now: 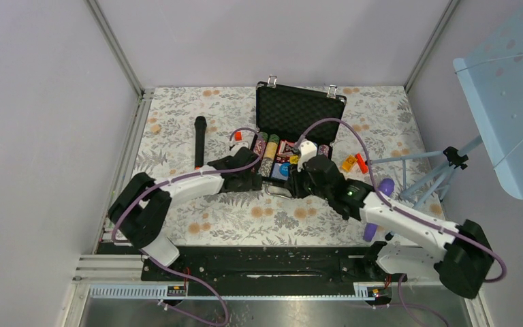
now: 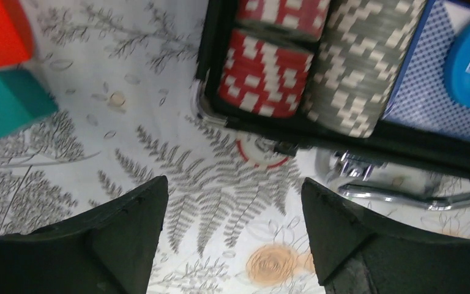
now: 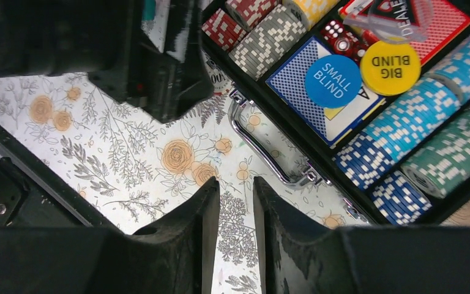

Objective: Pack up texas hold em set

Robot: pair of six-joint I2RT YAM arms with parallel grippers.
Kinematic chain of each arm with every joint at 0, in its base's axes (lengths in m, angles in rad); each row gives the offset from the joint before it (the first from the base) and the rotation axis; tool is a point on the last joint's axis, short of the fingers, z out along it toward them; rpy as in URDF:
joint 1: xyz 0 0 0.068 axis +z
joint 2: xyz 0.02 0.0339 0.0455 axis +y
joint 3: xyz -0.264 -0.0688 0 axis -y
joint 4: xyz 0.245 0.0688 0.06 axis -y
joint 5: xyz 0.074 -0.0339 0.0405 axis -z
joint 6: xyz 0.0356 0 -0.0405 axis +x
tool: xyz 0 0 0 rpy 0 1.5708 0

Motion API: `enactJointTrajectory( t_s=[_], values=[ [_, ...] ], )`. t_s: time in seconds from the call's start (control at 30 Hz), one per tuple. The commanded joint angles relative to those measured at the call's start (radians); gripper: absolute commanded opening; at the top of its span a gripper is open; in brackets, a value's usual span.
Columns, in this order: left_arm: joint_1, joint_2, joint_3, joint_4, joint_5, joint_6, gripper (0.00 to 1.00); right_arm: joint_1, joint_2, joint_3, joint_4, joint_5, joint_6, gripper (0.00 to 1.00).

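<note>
With the briefcase [image 1: 299, 112] open at mid-frame, the spread left gripper [image 2: 234, 187] is best lowered squarely astride the loose chip [image 2: 258, 153] by its front wall; the right gripper [image 3: 235, 184] is nearly pressed together, empty.

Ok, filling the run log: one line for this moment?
case open, chips inside | left end effector open, empty | right end effector slightly open, empty, near handle

The blue button [image 3: 333, 80] read SMALL BLIND. The yellow button [image 3: 393, 67] read BIG BLIND. A clear marker [image 3: 398, 15] beside it showed DEALER
</note>
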Motion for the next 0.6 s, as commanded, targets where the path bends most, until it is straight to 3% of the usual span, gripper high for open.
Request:
enactJointTrajectory(
  t_s=[0.0,0.23,0.33,0.57],
  values=[
    [-0.018,0.058,0.078,0.105,-0.126,-0.007,0.8,-0.004,-0.118,-0.046,-0.023,0.058,0.002,0.34],
    [-0.026,0.175,0.153,0.046,-0.214,-0.036,0.78,-0.004,-0.195,-0.098,-0.043,0.082,-0.025,0.35],
    [-0.028,0.165,0.141,0.019,-0.264,-0.075,0.7,-0.004,-0.196,-0.109,-0.039,0.078,-0.024,0.35],
    [-0.027,0.075,0.04,0.087,-0.284,-0.107,0.66,-0.004,-0.18,-0.122,-0.016,0.056,-0.016,0.35]
  ],
)
